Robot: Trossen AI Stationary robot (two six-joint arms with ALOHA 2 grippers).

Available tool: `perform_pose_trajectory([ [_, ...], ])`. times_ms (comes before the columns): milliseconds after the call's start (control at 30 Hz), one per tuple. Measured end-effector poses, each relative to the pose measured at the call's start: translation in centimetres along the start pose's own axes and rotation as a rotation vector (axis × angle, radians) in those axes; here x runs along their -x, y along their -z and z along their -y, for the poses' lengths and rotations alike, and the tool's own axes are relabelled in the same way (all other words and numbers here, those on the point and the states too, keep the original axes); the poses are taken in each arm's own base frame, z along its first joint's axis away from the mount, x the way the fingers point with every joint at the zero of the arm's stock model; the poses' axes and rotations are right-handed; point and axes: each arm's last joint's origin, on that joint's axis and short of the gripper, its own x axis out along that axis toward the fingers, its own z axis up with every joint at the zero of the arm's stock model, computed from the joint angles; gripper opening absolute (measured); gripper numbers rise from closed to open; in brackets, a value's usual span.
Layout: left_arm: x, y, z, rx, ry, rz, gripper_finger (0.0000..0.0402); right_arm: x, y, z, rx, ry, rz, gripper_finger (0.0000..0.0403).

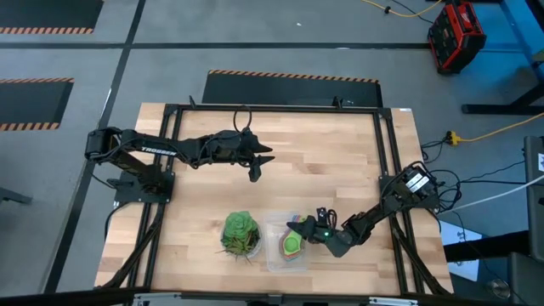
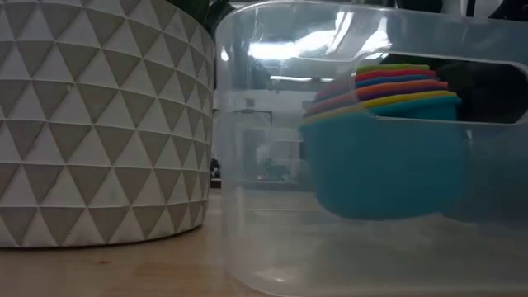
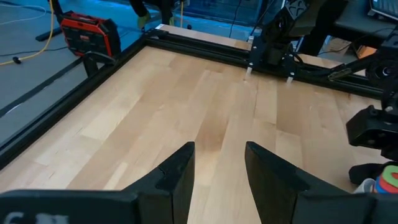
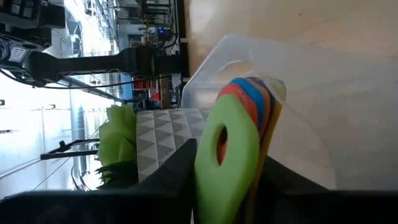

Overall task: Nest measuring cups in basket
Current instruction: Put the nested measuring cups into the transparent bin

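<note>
**Stacked cups held in the clear tub at the table's near edge**

The pale wooden table (image 1: pixel 280 161) with its black frame rail lies mostly bare: the whole far half and the middle are open boards, and everything that stands on it is crowded along the near edge.

The left arm reaches in from the left side, and the left gripper (image 1: pixel 255 170) hangs over the open middle of the table, well apart from all objects, its two dark fingers (image 3: pixel 177 177) standing apart with nothing between them.

The right arm comes in from the right rail at a low slant toward the near edge. Beside its reach stands the white pot with a grey triangle pattern (image 2: pixel 99 124), carrying a green leafy ball (image 1: pixel 240 229); it sits just left of the tub, close enough that little room shows between the two.

The small clear plastic rectangular basket with rounded corners (image 1: pixel 274 255) sits near the table's front edge, between the pot and the right arm.

The right gripper (image 1: pixel 299 231) is over the basket's right side, clamped on the handles of the nested stack of coloured plastic measuring cups (image 2: pixel 388 140), the green handle (image 4: pixel 227 162) outermost. The stack's light blue bowl is inside the basket, and appears raised off its floor.
</note>
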Motion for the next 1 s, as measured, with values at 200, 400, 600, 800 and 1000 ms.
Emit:
perform_pose_trajectory([
  [200, 0.0, 0.0, -0.01, 0.0, 0.0, 0.0, 0.0135, -0.04, -0.03, -0.01, 0.001, 0.0, 0.002, 0.01],
  [400, 0.0, 0.0, -0.01, 0.0, 0.0, 0.0, 0.0135, -0.04, -0.04, 0.0, 0.003, 0.0, 0.002, 0.0105],
  [600, 0.0, 0.0, 0.0, 0.0, 0.0, 0.0, 0.0135, -0.04, -0.04, 0.01, 0.004, 0.001, 0.003, 0.011],
  [800, 0.0, 0.0, 0.0, 0.0, 0.0, 0.0, 0.0135, -0.04, -0.05, 0.05, 0.009, 0.004, 0.004, 0.0111],
  [1000, 0.0, 0.0, 0.0, 0.0, 0.0, 0.0, 0.0135, -0.04, -0.06, 0.06, 0.012, 0.004, 0.004, 0.0112],
])
